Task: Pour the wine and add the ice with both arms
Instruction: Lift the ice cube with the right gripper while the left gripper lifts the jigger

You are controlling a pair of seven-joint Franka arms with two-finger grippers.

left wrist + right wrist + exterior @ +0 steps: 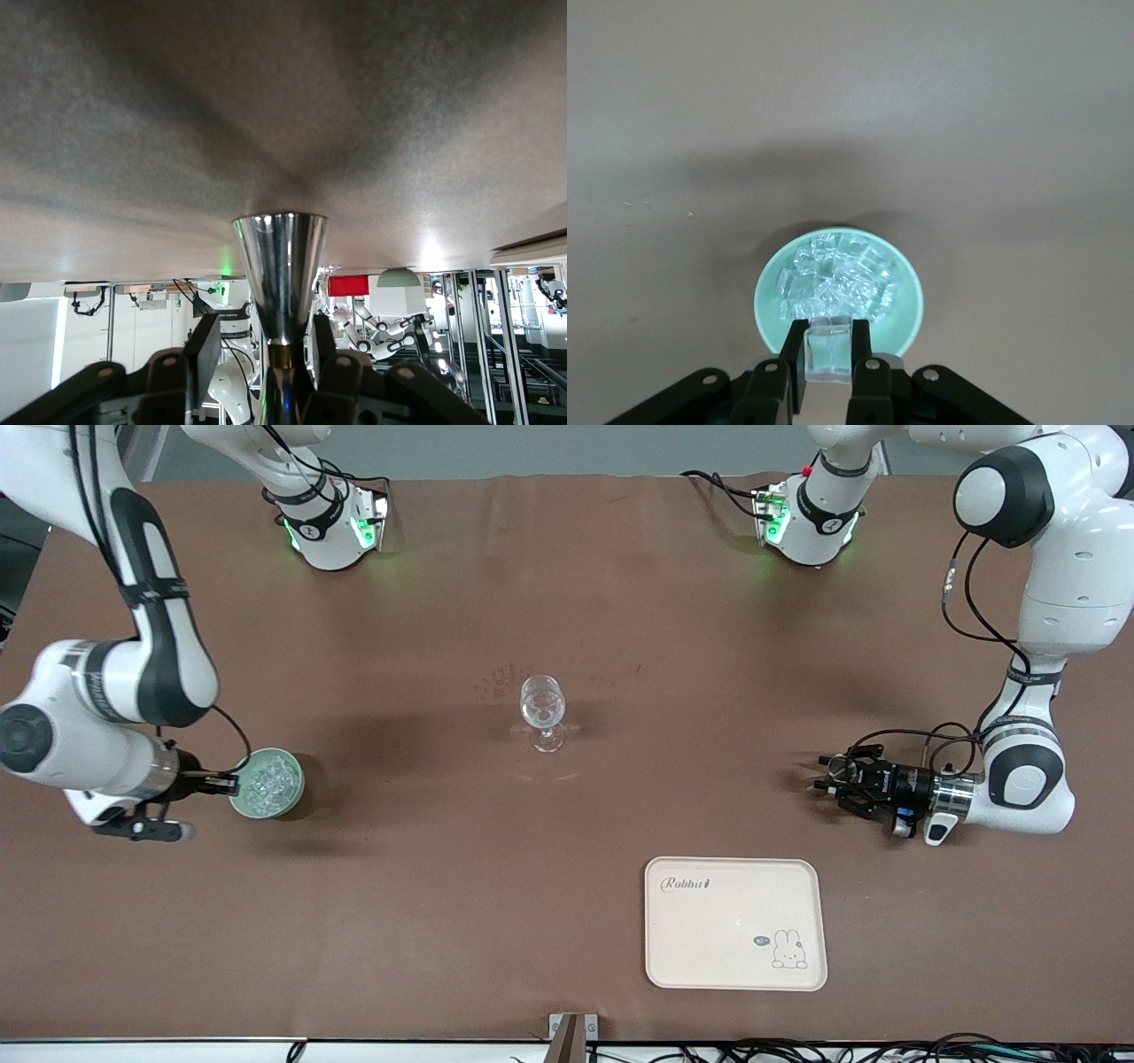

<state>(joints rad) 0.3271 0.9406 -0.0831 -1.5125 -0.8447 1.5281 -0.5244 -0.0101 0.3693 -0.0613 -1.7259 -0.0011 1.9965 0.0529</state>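
Here the right end effector [829, 359] is clamped on one ice cube [829, 347] over the green bowl [293, 781] of ice [837, 283]. The left end effector [283, 354] is closing on a metal jigger [281, 266] near the glass [542, 707]. The tray [735, 924] reads "Rabbit".

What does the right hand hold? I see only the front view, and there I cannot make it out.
Observer: The right hand clamps one ice cube at the rim of the pale green bowl; the right wrist view shows it.
Operator: And the left hand, has it anything?
Observer: Not yet. In the left wrist view the left hand is still open around the narrow waist of a silvery jigger.
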